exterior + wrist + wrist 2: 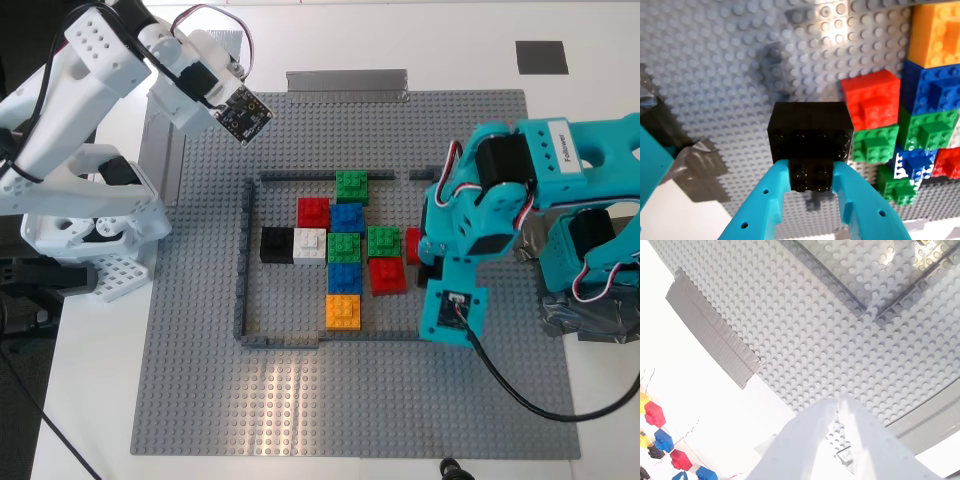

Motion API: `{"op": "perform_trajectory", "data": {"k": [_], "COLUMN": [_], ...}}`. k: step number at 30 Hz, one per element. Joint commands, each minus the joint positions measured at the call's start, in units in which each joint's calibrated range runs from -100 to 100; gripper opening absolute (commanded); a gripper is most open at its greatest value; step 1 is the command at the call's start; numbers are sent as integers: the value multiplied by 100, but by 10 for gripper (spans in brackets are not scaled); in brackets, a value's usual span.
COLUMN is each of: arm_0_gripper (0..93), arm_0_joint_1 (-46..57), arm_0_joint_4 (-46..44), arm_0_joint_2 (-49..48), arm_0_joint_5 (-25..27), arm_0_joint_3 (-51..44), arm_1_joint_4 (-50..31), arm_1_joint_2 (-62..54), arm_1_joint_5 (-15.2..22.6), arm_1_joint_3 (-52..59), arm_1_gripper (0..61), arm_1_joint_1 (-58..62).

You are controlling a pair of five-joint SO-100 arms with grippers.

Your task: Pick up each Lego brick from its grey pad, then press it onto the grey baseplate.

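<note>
A black Lego brick [810, 132] is clamped between the teal fingers [765, 205] of my first gripper [811, 187] and is held just above the grey baseplate [200, 380], as the first wrist view shows; in the exterior view this teal arm stands at the right of the frame and the held brick is hidden beneath it. Inside the thin dark grey frame [243, 260] of low walls on the baseplate a cluster of bricks is seated: a green brick [351, 186] at the top, a red brick [313, 211] and a blue brick [347, 217] below it, then a second black brick [276, 244], a white brick [309, 244], a second green brick [343, 246] and a third green brick [383, 241] in a row, with a second blue brick [344, 277], a second red brick [387, 275] and an orange brick [343, 311] lower down. A further red piece is partly covered by the teal arm. A dark grey pad [541, 56] lies bare on the white tabletop [420, 45] at the upper right of the exterior view. My second gripper [837, 405], white, is raised over the baseplate at the upper left of the exterior view, its fingers [805, 440] pressed together with nothing between them.
</note>
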Motion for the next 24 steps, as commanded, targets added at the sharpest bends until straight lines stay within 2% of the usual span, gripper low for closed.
{"op": "perform_trajectory", "data": {"k": [1,12,20,24], "arm_0_gripper": [0,0,0,0], "arm_0_joint_1": [-105,-105,-98,-90], "arm_0_joint_4": [-54,-363,-518,-575], "arm_0_joint_2": [-188,-128,-110,-102], "arm_0_joint_5": [7,90,100,105], "arm_0_joint_3": [44,387,586,613], "arm_1_joint_4": [-226,2,205,197], "arm_1_joint_2": [-195,45,681,732], "arm_1_joint_5": [29,-137,-298,-249], "arm_1_joint_3": [21,-412,-972,-1099], "arm_1_gripper": [2,2,2,2], "arm_1_joint_1": [-240,-813,-1408,-1735]}}
